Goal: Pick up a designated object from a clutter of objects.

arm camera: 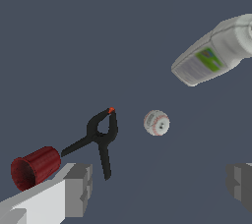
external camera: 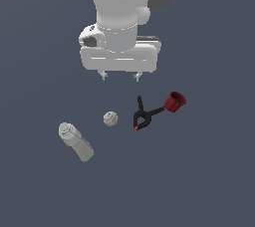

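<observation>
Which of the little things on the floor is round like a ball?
The small white ball, sitting between the pale capped bottle and the black spring clamp. The bottle is long, the clamp has spread handles, and the red mug is a cup lying on its side.

The exterior view looks down from high in front of the arm, far enough to take in the gripper (external camera: 119, 76) and everything below its fingers. The wrist view peers out between the fingers (arm camera: 74, 188), much closer. Both share the red mug (external camera: 174, 101), spring clamp (external camera: 144, 115), baseball (external camera: 110, 119) and capped bottle (external camera: 75, 142).
</observation>
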Tool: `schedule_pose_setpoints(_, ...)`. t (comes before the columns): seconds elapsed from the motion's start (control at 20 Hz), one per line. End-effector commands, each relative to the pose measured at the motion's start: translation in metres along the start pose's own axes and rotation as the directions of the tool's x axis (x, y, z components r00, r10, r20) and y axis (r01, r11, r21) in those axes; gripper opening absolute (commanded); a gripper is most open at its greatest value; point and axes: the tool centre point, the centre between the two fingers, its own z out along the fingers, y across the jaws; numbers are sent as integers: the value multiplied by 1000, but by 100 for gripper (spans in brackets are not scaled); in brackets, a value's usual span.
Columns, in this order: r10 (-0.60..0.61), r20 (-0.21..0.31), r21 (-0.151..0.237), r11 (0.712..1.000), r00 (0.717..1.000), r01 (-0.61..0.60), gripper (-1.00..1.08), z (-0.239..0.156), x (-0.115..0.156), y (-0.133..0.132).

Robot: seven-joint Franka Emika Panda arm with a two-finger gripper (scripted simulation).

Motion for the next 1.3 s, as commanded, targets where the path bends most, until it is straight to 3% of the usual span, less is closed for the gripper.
schedule_pose_setpoints(0.0, 0, 0, 0, 1000, 1000, 0, 68, 0, 0, 0)
schedule_pose_setpoints(0.7, 27, -4, 7, 1000, 1000, -27, 68, 2, 1, 8)
schedule_pose_setpoints(1.25, 0, 27, -72, 997, 1000, 2, 68, 38, -2, -41)
